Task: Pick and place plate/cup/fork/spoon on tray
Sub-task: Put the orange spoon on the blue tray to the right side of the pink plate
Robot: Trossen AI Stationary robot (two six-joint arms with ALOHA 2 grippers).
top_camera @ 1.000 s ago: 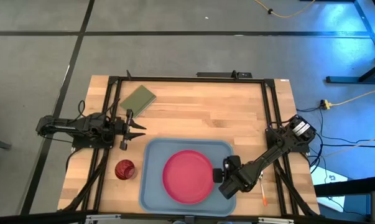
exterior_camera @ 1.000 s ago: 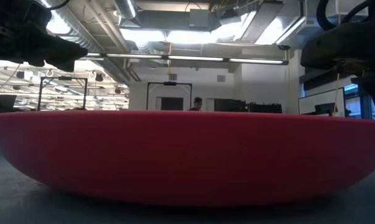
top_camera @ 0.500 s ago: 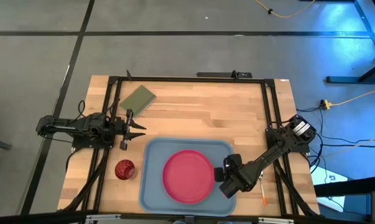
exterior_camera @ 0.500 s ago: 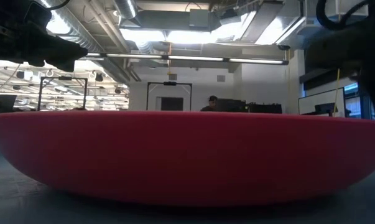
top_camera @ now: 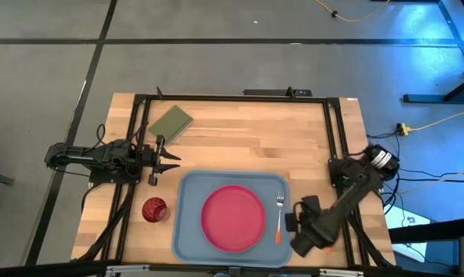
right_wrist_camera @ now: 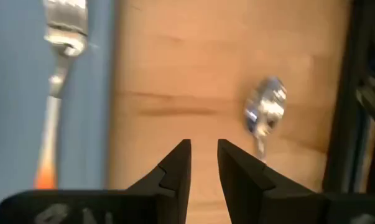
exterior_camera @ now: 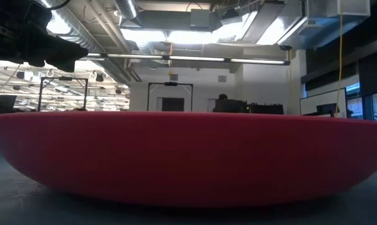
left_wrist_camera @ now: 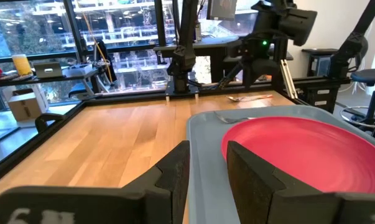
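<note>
The pink-red plate (top_camera: pixel 233 218) lies in the middle of the light blue tray (top_camera: pixel 187 231); it fills the low view (exterior_camera: pixel 188 156). The fork (top_camera: pixel 278 218) lies flat on the tray right of the plate, tines toward the far edge. The dark red cup (top_camera: pixel 154 209) stands on the table left of the tray. The spoon (right_wrist_camera: pixel 266 115) lies on the table right of the tray. My right gripper (top_camera: pixel 302 221) hovers over the table between tray edge and spoon, open by a narrow gap (right_wrist_camera: pixel 204 155), empty. My left gripper (top_camera: pixel 168 159) waits at the table's left, open by a narrow gap, empty.
An olive green pad (top_camera: pixel 171 123) lies at the far left of the table. Black frame rails (top_camera: pixel 335 138) run along the table's sides. Bare wood (top_camera: pixel 247 142) lies between the tray and the far edge. A person shows far off in the room behind (exterior_camera: pixel 222 100).
My right gripper has drawn back from over the tray's right part toward the table's right and near edge. The fork, which it covered before, now shows lying on the tray right of the plate. The plate and cup have stayed put.
</note>
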